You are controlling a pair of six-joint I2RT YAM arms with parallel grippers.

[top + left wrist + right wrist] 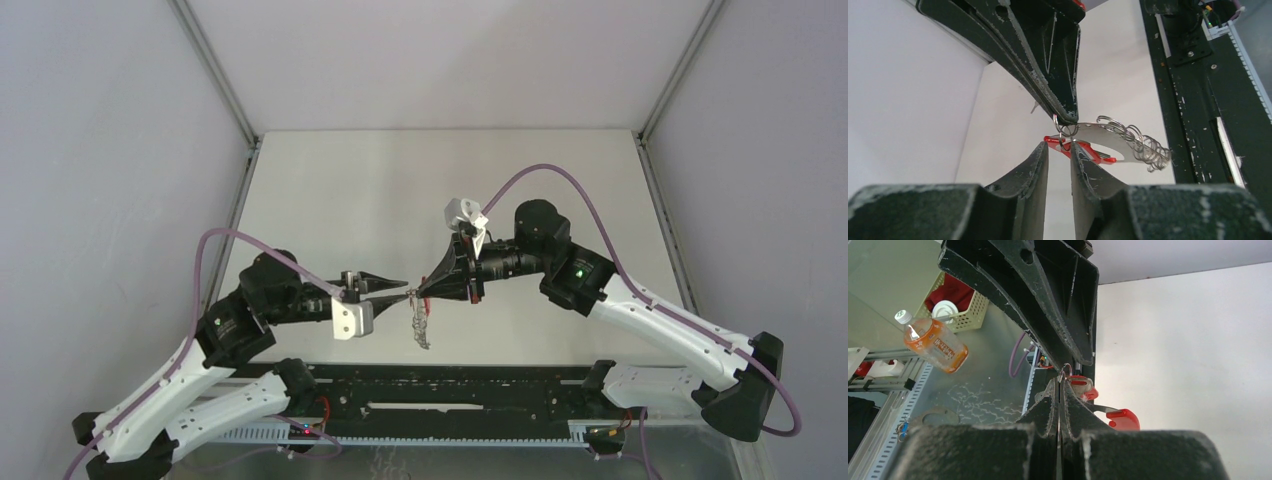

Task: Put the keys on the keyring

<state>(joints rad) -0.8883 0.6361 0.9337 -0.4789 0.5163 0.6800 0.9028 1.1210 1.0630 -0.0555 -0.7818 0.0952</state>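
- The right gripper is pressed together on a small silver loop of the keyring. This holds it off the table, so the ring cluster hangs free.
- A red piece hangs from that loop; I cannot tell whether it is the band or a key tag.
- The left gripper is slightly spread, one finger on each side of the loop and pinching nothing. This looks like a line-up to work the loop.
- No key can be made out in either gripper, and no blue tag is visible.
- The two sets of tips meet almost point to point, so there is very little margin there.
- The dangling rings hang in mid-air, well above the table.
- Bare table lies beyond and to both sides, and the walls are well apart.
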